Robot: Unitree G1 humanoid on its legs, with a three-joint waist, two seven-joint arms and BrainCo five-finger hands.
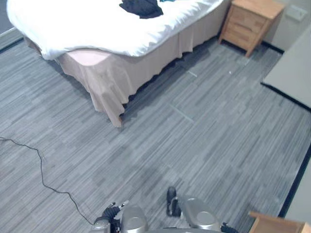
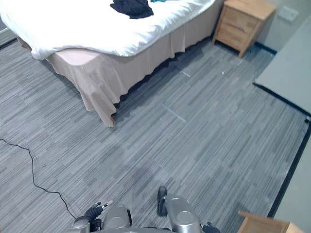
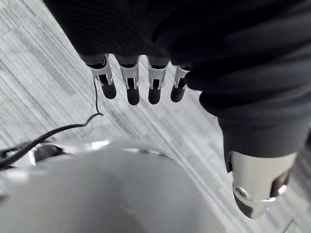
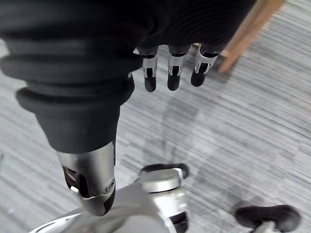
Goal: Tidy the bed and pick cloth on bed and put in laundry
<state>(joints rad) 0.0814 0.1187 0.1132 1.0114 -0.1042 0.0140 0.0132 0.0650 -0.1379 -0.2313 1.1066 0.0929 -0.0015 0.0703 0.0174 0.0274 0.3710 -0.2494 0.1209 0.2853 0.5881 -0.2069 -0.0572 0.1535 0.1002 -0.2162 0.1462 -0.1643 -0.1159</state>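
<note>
A dark cloth [image 1: 142, 7] lies crumpled on the white duvet [image 1: 87, 24] of the bed, at the far side of the room. The duvet hangs over a beige bed skirt [image 1: 121, 77], and one corner is pulled back to show a pale sheet [image 1: 87, 57]. My left hand [image 3: 130, 85] hangs low by my side above the carpet with straight fingers, holding nothing. In the right wrist view my right hand [image 4: 170, 73] also hangs down, its fingers relaxed and empty. Both hands are far from the bed.
A wooden nightstand [image 1: 250, 22] stands to the right of the bed. A grey surface [image 1: 291, 68] runs along the right edge. A wooden piece of furniture [image 1: 272, 224] sits low at my right. Grey striped carpet [image 1: 194, 136] lies between me and the bed.
</note>
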